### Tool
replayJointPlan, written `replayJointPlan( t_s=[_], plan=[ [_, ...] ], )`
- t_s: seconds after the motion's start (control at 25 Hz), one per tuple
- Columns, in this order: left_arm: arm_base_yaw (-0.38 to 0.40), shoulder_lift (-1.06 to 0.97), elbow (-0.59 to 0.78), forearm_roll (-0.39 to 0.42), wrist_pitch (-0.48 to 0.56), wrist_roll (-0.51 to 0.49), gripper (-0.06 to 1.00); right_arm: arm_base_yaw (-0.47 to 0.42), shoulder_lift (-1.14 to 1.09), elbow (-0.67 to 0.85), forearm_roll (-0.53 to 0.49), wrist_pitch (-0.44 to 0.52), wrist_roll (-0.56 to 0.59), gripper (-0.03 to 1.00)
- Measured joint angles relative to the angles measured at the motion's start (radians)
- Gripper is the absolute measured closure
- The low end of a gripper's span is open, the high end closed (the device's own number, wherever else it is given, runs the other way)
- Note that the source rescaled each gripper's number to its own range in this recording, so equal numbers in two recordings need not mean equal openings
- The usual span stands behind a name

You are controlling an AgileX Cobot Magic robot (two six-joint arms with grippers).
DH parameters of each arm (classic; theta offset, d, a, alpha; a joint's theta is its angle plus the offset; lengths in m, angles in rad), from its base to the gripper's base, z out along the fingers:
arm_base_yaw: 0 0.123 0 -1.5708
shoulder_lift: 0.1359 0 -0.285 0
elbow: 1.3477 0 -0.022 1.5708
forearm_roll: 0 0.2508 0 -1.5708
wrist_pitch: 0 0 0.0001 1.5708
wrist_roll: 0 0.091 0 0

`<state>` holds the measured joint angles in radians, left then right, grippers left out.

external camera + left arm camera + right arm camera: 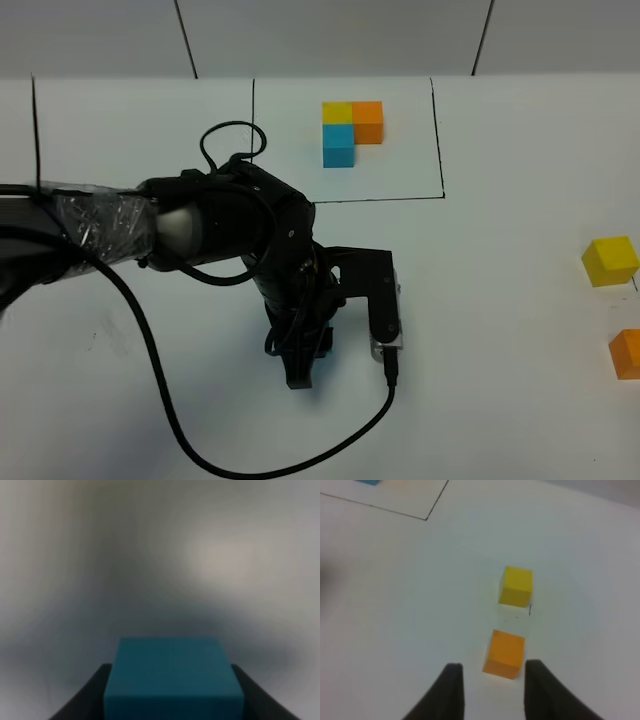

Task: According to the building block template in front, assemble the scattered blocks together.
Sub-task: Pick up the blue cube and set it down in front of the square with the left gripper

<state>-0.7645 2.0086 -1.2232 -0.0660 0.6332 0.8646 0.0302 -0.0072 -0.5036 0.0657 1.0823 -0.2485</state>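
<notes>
The building block template (345, 140) is a black-outlined rectangle at the back with joined yellow, orange and blue cubes. My left gripper (298, 372) points down at the table's middle. In the left wrist view, this gripper (172, 702) is shut on the sky blue cube (172, 675), which the arm hides in the high view. The yellow cube (610, 260) and the orange cube (626, 352) lie apart at the right edge. My right gripper (494, 672) is open, just short of the orange cube (505, 652), with the yellow cube (516, 585) beyond it. The right gripper is outside the high view.
The left arm's black cable (180, 430) loops over the table in front of the arm. A corner of the template's black outline (426, 518) shows in the right wrist view. A thin black strip stands up from the left arm at the far left.
</notes>
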Motion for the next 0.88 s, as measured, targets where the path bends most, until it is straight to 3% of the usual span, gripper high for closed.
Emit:
replayJointPlan(
  t_s=[0.16, 0.52, 0.6, 0.72, 0.8, 0.88],
  plan=[
    [-0.003, 0.023, 0.000, 0.000, -0.049, 0.006, 0.94, 0.000, 0.000, 0.000, 0.000, 0.000, 0.000, 0.97],
    [-0.003, 0.029, 0.000, 0.000, -0.057, 0.009, 0.92, 0.000, 0.000, 0.000, 0.000, 0.000, 0.000, 0.97],
    [-0.003, 0.029, 0.000, 0.000, -0.068, 0.010, 0.75, 0.000, 0.000, 0.000, 0.000, 0.000, 0.000, 0.97],
    [-0.003, 0.028, 0.000, 0.000, -0.086, 0.010, 0.29, 0.000, 0.000, 0.000, 0.000, 0.000, 0.000, 0.97],
    [-0.003, 0.016, 0.000, 0.000, -0.091, 0.010, 0.05, 0.000, 0.000, 0.000, 0.000, 0.000, 0.000, 0.97],
    [-0.003, -0.015, 0.000, 0.006, -0.084, 0.010, -0.04, 0.000, 0.000, 0.000, 0.000, 0.000, 0.000, 0.97]
  ],
)
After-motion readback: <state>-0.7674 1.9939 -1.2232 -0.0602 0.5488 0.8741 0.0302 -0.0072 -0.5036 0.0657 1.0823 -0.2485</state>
